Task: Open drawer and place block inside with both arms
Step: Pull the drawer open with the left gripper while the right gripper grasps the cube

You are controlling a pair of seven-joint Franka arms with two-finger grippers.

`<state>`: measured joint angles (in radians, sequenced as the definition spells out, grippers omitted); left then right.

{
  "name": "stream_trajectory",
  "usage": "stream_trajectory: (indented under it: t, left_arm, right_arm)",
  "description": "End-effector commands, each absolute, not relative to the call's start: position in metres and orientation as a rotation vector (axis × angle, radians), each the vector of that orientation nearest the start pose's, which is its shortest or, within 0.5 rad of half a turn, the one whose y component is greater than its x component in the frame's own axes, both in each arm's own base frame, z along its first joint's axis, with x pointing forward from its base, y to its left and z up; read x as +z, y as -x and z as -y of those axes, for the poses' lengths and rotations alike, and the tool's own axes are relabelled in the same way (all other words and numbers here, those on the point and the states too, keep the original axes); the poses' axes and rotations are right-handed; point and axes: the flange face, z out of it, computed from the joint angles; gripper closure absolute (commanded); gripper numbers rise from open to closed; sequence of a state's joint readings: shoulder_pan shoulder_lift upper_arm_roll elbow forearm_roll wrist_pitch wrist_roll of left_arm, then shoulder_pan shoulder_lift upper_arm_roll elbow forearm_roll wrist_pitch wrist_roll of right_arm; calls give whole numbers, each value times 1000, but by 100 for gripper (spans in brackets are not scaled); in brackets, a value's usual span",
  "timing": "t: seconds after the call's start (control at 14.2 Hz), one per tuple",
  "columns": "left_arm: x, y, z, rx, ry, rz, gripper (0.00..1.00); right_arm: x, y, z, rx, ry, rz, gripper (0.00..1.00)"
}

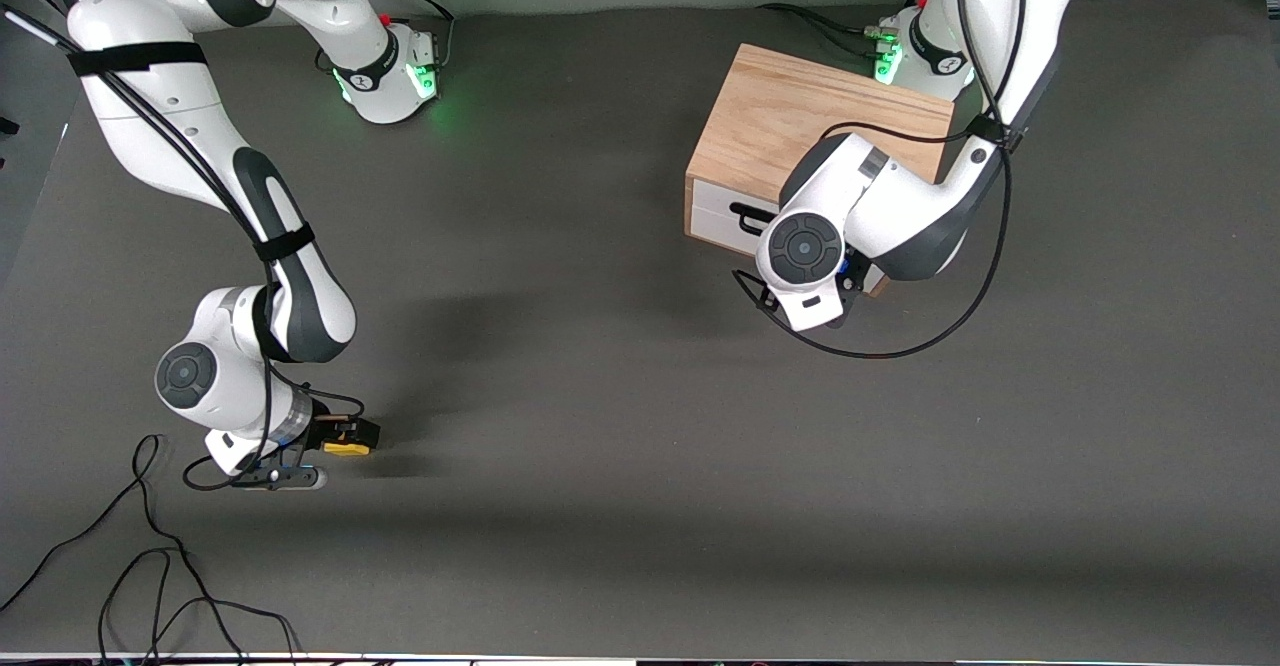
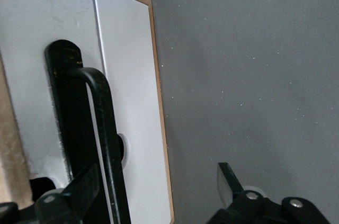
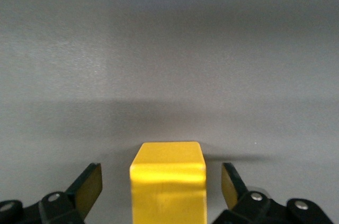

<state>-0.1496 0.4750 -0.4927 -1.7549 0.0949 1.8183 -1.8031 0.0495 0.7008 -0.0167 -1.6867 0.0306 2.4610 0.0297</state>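
Note:
The yellow block [image 1: 350, 447] stands on the grey mat toward the right arm's end, near the front camera. My right gripper [image 1: 348, 435] is low around it, open. In the right wrist view the block [image 3: 168, 181] sits between the fingers [image 3: 87, 187] with a gap on each side. The drawer's white front [image 1: 718, 208] sits flush in the wooden box [image 1: 800, 116]. My left gripper [image 2: 156, 179] is open in front of the drawer, and the black handle [image 2: 106, 128] lies between its fingers, close to one fingertip [image 2: 82, 184]. The left wrist hides that gripper in the front view.
Loose black cables [image 1: 150, 546] lie on the mat near the front edge at the right arm's end. A cable loop [image 1: 900, 346] hangs from the left arm in front of the box. The green-lit bases [image 1: 395, 76] stand along the table's back edge.

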Motion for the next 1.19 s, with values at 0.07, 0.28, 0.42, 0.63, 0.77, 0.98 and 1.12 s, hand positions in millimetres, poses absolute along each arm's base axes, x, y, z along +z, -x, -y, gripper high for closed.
stream_trajectory:
  t: [0.07, 0.28, 0.42, 0.63, 0.77, 0.98, 1.12]
  left_arm:
    - [289, -504, 343, 321, 2381, 1525, 0]
    - [285, -505, 343, 326, 2378, 1528, 0]
    - [287, -508, 344, 320, 2392, 1539, 0]
    - [286, -514, 347, 311, 2411, 1549, 0]
    - [284, -521, 349, 295, 2410, 1563, 0]
    - [288, -537, 354, 289, 2416, 1593, 0]
    - [296, -547, 357, 282, 2430, 1613, 0]
  right_arm:
    - [188, -690, -20, -145, 3139, 13, 0]
    - [184, -690, -16, -150, 3141, 18, 13]
    - [183, -689, -16, -145, 3141, 20, 49]
    - [184, -690, -15, -150, 3141, 18, 75]
    - [184, -690, -15, -150, 3141, 18, 76]
    - [184, -690, -15, -150, 3141, 18, 81]
    - [185, -690, -15, -150, 3141, 18, 87]
